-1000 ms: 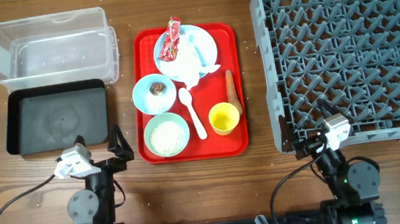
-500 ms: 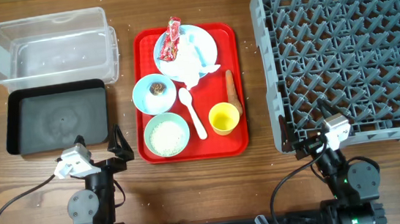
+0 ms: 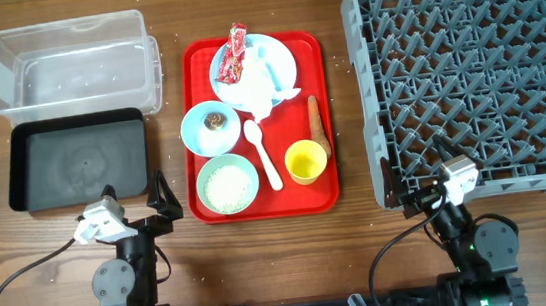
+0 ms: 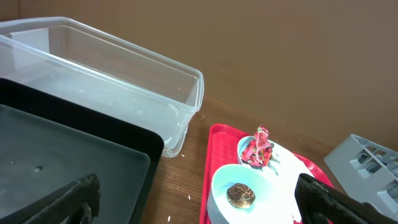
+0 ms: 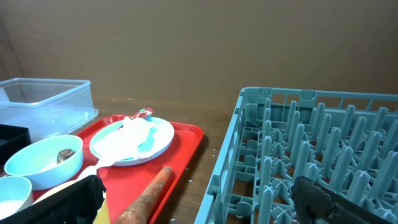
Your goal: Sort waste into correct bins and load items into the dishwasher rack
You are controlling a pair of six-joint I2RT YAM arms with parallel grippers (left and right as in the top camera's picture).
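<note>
- Hands at the near edge of the worktop (image 3: 282, 248): the left hand (image 3: 135, 198) at 7 o'clock and the right hand (image 3: 415, 165) at 5 o'clock, both spread wide and holding nothing. Each wrist view shows its own fingertips at the bottom corners.
- On the near end of the red tray (image 3: 191, 131) stand the rice bowl (image 3: 227, 185), its white filling visibly grainy, and the yellow cup (image 3: 305, 162), upright.
- The white spoon (image 3: 263, 156) lies between them, long axis 11 to 5, handle toward 5.
- The carrot stick (image 3: 318, 129) runs 12 to 6 along the right rim, thin tip at 12.
- The second bowl (image 3: 196, 135) holds the brown lump (image 3: 216, 120).
- The black tray (image 3: 78, 162) is at 9 o'clock, with the clear tub (image 3: 68, 62) beyond it.
- The plate (image 3: 282, 57) is largely hidden under the napkin (image 3: 261, 84); the wrapper (image 3: 235, 54) lies 12 to 6.
- The rack (image 3: 471, 74), at 2 o'clock, is cut off at the right.
</note>
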